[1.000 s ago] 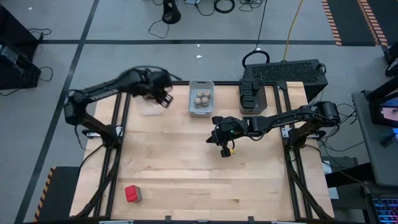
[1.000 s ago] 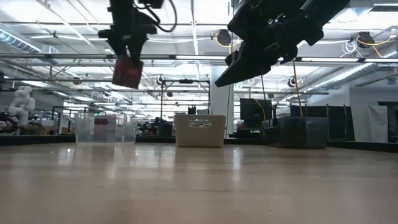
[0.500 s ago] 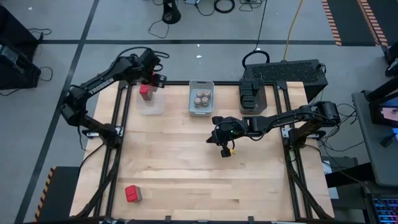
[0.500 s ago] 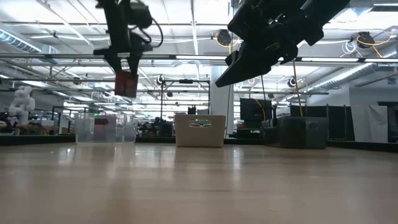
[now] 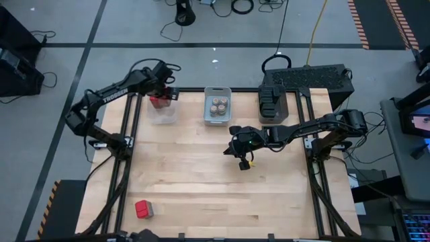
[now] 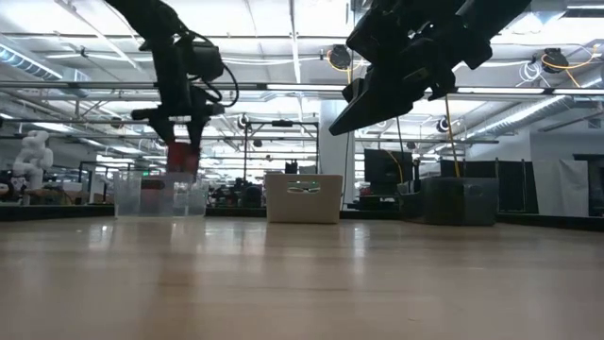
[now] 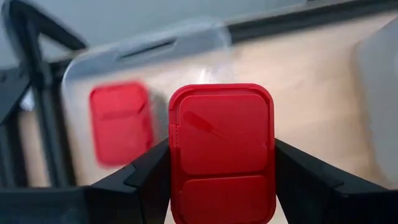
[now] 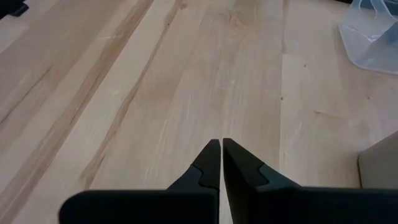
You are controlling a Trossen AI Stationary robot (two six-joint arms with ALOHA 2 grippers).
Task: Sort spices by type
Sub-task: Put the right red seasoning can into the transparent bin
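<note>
High view: left gripper (image 5: 161, 98) over the clear bin (image 5: 163, 115) at the table's far left, a red block (image 5: 156, 101) between its fingers. Grey bin (image 5: 217, 105) holds four round jars (image 5: 216, 105); dark bin (image 5: 272, 102) looks filled with dark blocks. One red block on the table (image 5: 143, 209) lies near the front left edge, unsorted, so the task appears nearly finished. Right gripper (image 5: 243, 161) waits mid-table. Low view: the held block hangs just above the clear bin's rim. Left wrist view: fingers (image 7: 144, 180) flank the block's sides, its broad lid facing the camera, long axis along the fingers; a second red block (image 7: 119, 123) lies in the bin. Right wrist view: fingers pressed together, empty.
</note>
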